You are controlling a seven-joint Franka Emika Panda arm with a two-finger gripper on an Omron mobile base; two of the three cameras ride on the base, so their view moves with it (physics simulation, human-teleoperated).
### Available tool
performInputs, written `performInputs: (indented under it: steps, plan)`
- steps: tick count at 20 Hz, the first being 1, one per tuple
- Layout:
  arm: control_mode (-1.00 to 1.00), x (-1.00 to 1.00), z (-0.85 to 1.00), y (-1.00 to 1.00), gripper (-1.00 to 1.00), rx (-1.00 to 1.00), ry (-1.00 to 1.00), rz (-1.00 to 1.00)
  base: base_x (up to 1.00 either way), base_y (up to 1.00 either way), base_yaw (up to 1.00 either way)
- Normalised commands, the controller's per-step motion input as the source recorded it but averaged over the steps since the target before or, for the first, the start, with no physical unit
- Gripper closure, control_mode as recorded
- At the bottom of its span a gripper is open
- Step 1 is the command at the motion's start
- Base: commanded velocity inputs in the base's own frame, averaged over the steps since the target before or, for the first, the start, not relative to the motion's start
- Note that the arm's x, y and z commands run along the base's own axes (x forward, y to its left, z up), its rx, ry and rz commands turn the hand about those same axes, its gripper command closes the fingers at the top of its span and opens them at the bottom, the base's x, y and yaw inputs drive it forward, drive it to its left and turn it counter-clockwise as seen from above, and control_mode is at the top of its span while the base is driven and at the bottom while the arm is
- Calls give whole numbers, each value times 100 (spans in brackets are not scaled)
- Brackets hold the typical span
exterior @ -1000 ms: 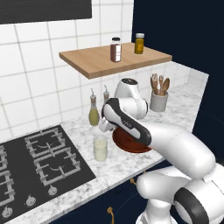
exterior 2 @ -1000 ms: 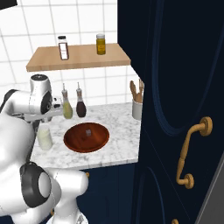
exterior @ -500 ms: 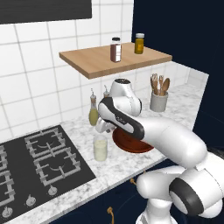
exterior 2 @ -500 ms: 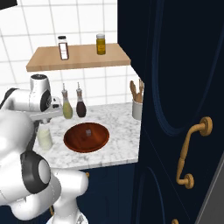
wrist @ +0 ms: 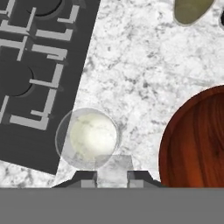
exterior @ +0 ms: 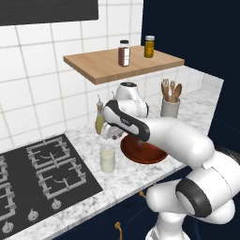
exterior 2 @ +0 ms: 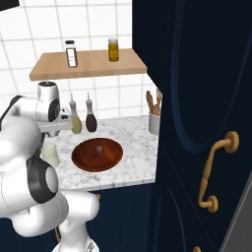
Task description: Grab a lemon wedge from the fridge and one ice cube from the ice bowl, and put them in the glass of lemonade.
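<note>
My gripper [wrist: 112,176] is shut on a clear ice cube [wrist: 113,164] held between its dark fingertips. It hangs above the counter, just beside the rim of the glass of lemonade [wrist: 89,138], a clear tumbler of pale creamy liquid. The dark reddish-brown ice bowl [wrist: 197,140] lies to the right. From the left base view the gripper [exterior: 113,133] hovers over the gap between the glass [exterior: 107,159] and the bowl [exterior: 143,153]. Another ice cube [exterior 2: 100,149] rests in the bowl [exterior 2: 97,153]. The lemon wedge and the fridge are out of view.
A black gas hob [exterior: 40,173] borders the glass on the left. Two slim bottles [exterior 2: 82,117] stand at the tiled wall, a grey utensil pot [exterior: 169,107] further right. A wooden shelf [exterior: 101,65] with jars hangs overhead. A navy cabinet door [exterior 2: 197,98] rises at right.
The arm has swung slightly left, keeping the gripper near the glass. The jaws stay shut on the cube.
</note>
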Motion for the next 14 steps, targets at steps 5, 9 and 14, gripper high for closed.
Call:
performInputs:
  steps: [5, 9, 14]
  plan:
    - [-100, 1, -2, 32, 100, 0, 0, -5, 0, 0, 0]
    - [-100, -7, -2, 6, 100, 0, -1, -1, 0, 0, 0]
    - [-100, -5, -19, 5, 100, -2, -9, -6, 0, 0, 0]
